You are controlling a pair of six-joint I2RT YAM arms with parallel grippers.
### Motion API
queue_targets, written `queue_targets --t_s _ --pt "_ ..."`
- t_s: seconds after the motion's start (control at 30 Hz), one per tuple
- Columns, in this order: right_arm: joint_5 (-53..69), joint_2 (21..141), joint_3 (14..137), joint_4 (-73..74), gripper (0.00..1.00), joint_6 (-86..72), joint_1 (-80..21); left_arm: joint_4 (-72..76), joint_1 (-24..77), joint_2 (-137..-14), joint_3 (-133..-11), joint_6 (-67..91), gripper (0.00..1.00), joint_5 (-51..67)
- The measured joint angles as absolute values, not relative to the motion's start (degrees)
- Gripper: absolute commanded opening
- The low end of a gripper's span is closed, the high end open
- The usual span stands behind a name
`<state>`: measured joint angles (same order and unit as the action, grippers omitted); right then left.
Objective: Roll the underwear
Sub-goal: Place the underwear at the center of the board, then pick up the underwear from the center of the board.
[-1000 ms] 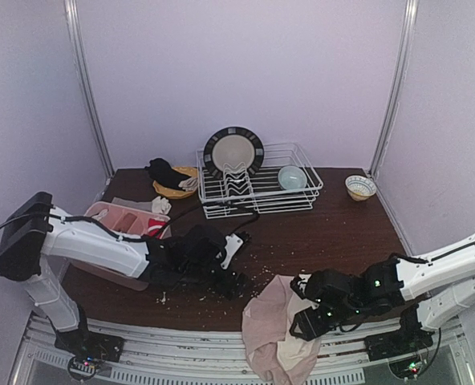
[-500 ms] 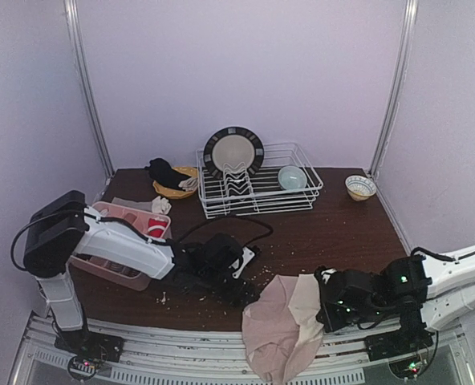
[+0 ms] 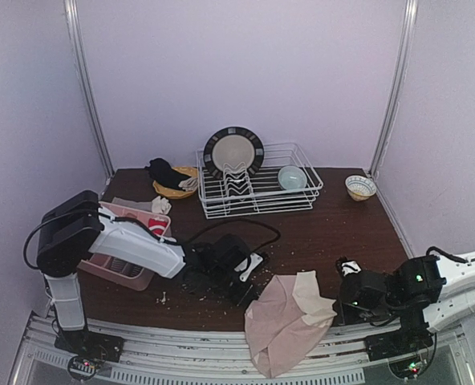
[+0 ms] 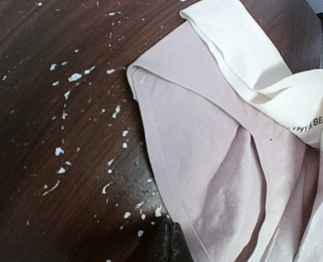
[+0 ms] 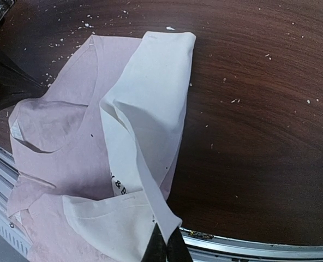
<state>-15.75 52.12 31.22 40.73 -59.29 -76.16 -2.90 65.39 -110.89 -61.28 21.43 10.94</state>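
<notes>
Robot lab booth: bare lilac walls [image 3: 245, 72], metal corner posts [image 3: 88, 96], dish rack [image 3: 261, 198] prop.

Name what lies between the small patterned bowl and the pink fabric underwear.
Only bare dark wooden table separates the small patterned bowl and pink fabric underwear; top view.

Pale lilac walls [image 3: 245, 72], metal corner posts [image 3: 85, 88], dark brown wooden table [image 3: 326, 233] speckled with white crumbs [image 4: 58, 152], soft even light
</notes>
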Motion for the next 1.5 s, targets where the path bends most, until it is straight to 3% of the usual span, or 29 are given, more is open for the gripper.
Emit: queue_targets --t_s 0.27,0.3,0.37,0.4,0.47,0.6,0.83,0.9,0.97,1.07,1.27,1.5 --pt "-15.94 52.05 31.00 36.99 0.00 -55.88 -75.99 -0.91 65.34 -104.16 -52.58 25.76 0.00 4.71" --pt "-15.97 52.34 31.03 35.88 0.00 -54.94 -75.83 -1.43 65.28 -102.08 -50.59 26.46 0.09 3.46" --pt "-15.97 53.69 31.42 34.28 0.00 -53.36 -75.44 -2.87 65.04 -97.80 -47.51 27.99 0.48 0.84" --pt "-15.94 55.02 31.92 33.67 0.00 -52.58 -75.16 -3.79 64.95 -95.59 -46.48 28.73 0.59 -0.12" --pt "-15.90 57.78 32.84 32.29 0.00 -51.37 -74.85 -5.04 64.79 -91.96 -45.63 30.02 0.69 -0.40" --pt "-15.44 59.68 32.91 30.09 0.00 -50.13 -74.63 -3.77 64.69 -89.25 -45.63 31.68 0.73 3.44" --pt "-15.22 57.91 32.62 28.99 0.00 -49.69 -74.54 -2.13 65.78 -99.85 -50.68 32.42 0.64 14.39" --pt "-15.22 56.82 32.58 29.10 0.00 -49.71 -74.41 -1.19 66.11 -102.80 -52.64 32.16 0.57 16.71" --pt "-15.25 55.83 32.27 29.08 0.00 -49.71 -74.30 -0.75 66.19 -104.29 -54.30 32.16 0.39 18.33" --pt "-15.27 54.78 31.64 29.19 0.00 -49.71 -74.26 -0.16 66.28 -106.63 -55.68 32.16 0.00 20.03" --pt "-14.96 55.13 31.53 28.40 0.00 -46.98 -71.20 0.40 65.78 -106.67 -53.98 32.62 0.00 17.26" --pt "-11.55 62.15 33.04 23.46 0.00 -40.95 -61.73 -6.83 58.83 -88.53 -42.11 35.24 0.00 2.37"
